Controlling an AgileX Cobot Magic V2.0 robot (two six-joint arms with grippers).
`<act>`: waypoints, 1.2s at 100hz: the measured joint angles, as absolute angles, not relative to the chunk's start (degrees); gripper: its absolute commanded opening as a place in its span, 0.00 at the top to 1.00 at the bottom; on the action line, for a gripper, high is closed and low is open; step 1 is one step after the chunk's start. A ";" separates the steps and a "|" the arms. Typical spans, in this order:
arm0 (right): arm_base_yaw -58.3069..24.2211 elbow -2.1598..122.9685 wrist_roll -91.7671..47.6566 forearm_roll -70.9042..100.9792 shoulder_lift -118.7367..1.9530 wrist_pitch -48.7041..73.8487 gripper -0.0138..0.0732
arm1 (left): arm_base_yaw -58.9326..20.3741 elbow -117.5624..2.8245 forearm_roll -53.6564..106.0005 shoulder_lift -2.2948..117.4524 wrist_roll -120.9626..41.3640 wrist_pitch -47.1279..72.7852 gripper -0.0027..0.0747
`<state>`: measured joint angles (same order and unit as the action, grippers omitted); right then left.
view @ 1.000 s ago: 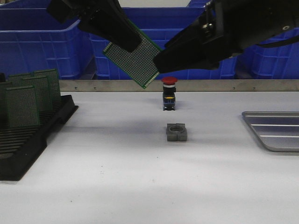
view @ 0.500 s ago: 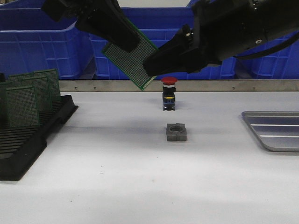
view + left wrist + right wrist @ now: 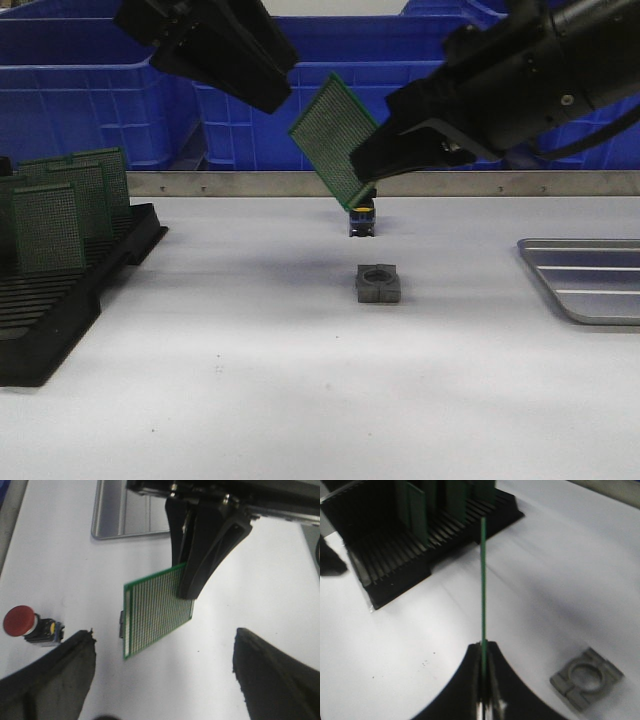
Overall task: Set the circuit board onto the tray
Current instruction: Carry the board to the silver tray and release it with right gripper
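no legible text, labels, brands, numbers, signs anywhere

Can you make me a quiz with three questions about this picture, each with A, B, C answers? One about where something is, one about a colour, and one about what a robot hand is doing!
1. Where is the tray?
A. On the table's right side
B. Inside a blue bin
C. On the black rack

2. What colour is the top of the push button?
A. Yellow
B. Red
C. White

3. What is the right gripper doing?
A. Hanging open with nothing in it
B. Resting on the table
C. Pinching the circuit board

Answers:
1. A, since the front view shows the silver tray lying at the table's right edge.
2. B, since the left wrist view shows its round red cap.
3. C, since the right wrist view shows the fingers shut on the thin green board's edge, while the left gripper is open and clear of it.
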<state>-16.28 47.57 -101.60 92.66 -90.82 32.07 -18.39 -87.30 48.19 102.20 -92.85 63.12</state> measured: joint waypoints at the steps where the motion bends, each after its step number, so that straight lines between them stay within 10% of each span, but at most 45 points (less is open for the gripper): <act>1: -16.08 47.44 -100.55 92.50 -90.82 31.99 0.98 | -18.28 -87.38 48.19 102.20 -92.85 63.12 0.25; 61: 13.83 46.41 -79.36 84.44 -95.58 28.41 0.96 | -13.41 -88.48 46.98 102.20 -92.67 62.55 0.26; 90: 18.45 46.41 -79.12 79.91 -98.25 28.73 0.24 | -11.41 -89.12 40.46 102.20 -92.67 62.55 0.26; 120: 18.80 46.41 -79.12 79.26 -98.25 26.19 0.25 | -8.06 -89.25 21.14 102.20 -92.40 63.82 0.26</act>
